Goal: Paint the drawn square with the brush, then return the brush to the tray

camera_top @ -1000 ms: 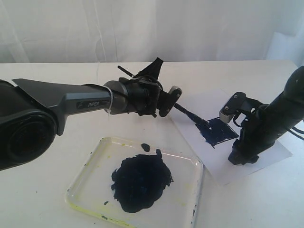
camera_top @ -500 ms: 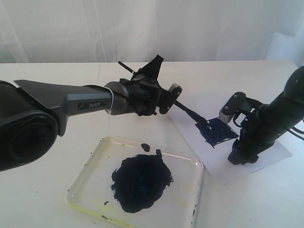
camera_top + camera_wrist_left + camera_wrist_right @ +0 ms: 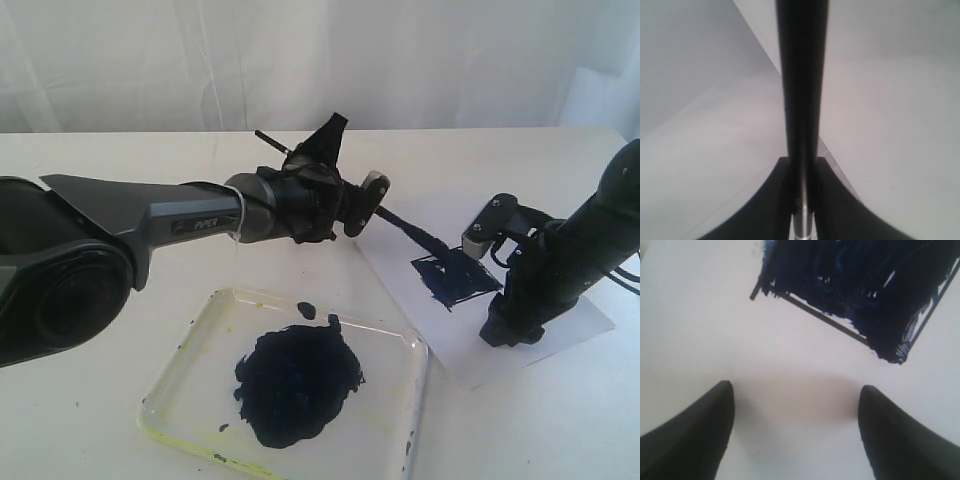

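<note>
My left gripper (image 3: 366,204) is shut on the thin black brush (image 3: 405,228), which slants down to the right. Its dark tip sits at the upper left edge of the drawn square (image 3: 456,278); whether it touches the paper I cannot tell. The square is filled with blue-black paint on the white paper sheet (image 3: 570,318). In the left wrist view the brush (image 3: 802,90) runs straight out between the closed jaws of the gripper (image 3: 803,161). My right gripper (image 3: 510,334) stands open, tips down on the paper just right of the square (image 3: 855,285); nothing lies in that gripper (image 3: 796,387).
The clear tray (image 3: 190,345) with yellowish rim stains lies at the front centre, a big blue-black paint blob (image 3: 298,375) in its middle. White table all round, a white curtain behind. The left arm stretches across above the tray's far side.
The left gripper and brush have shifted a little right and up; the tip has moved from over the square's left part to its upper left edge. The right arm is still.
</note>
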### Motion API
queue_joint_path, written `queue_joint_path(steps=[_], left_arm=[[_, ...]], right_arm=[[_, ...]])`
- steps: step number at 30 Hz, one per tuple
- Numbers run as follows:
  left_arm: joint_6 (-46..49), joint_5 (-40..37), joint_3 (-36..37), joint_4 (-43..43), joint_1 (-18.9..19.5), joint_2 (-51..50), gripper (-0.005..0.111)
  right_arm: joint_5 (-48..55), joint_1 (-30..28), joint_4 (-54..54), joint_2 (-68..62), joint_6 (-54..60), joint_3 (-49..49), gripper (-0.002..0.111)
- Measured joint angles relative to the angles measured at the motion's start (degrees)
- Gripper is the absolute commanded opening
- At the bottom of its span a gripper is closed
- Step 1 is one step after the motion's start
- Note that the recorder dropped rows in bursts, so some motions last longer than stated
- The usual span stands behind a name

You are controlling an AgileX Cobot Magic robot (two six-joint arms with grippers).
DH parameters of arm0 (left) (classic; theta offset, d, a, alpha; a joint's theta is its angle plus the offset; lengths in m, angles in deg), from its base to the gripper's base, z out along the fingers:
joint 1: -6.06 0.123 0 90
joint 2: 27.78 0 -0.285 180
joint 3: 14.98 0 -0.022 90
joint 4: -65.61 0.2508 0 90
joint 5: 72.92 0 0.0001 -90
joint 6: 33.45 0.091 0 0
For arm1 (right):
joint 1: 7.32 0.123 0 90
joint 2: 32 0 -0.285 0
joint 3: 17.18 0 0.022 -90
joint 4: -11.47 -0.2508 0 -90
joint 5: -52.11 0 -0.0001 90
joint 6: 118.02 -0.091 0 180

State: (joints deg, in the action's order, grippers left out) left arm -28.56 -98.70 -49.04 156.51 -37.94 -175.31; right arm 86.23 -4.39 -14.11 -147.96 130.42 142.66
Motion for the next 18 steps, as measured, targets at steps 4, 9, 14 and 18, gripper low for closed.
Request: queue_joint_path(steps=[4,9,14,18], left_arm=[[0.22,-0.06,0.00,0.00,0.00,-0.52,0.000],[0.22,0.14,0.00,0.00,0.00,-0.52,0.000],[0.33,-0.29,0.00,0.00,0.00,-0.52,0.000],[2.41,-1.24,0.00,0.00,0.00,-0.52,0.000]], right_arm=[[0.00,0.00,0.00,0.00,0.00,0.00,0.066],[0.00,0.00,0.00,0.00,0.00,0.00,0.066],[0.00,0.00,0.00,0.00,0.00,0.00,0.066],[0.00,0.00,0.00,0.00,0.00,0.00,0.066]])
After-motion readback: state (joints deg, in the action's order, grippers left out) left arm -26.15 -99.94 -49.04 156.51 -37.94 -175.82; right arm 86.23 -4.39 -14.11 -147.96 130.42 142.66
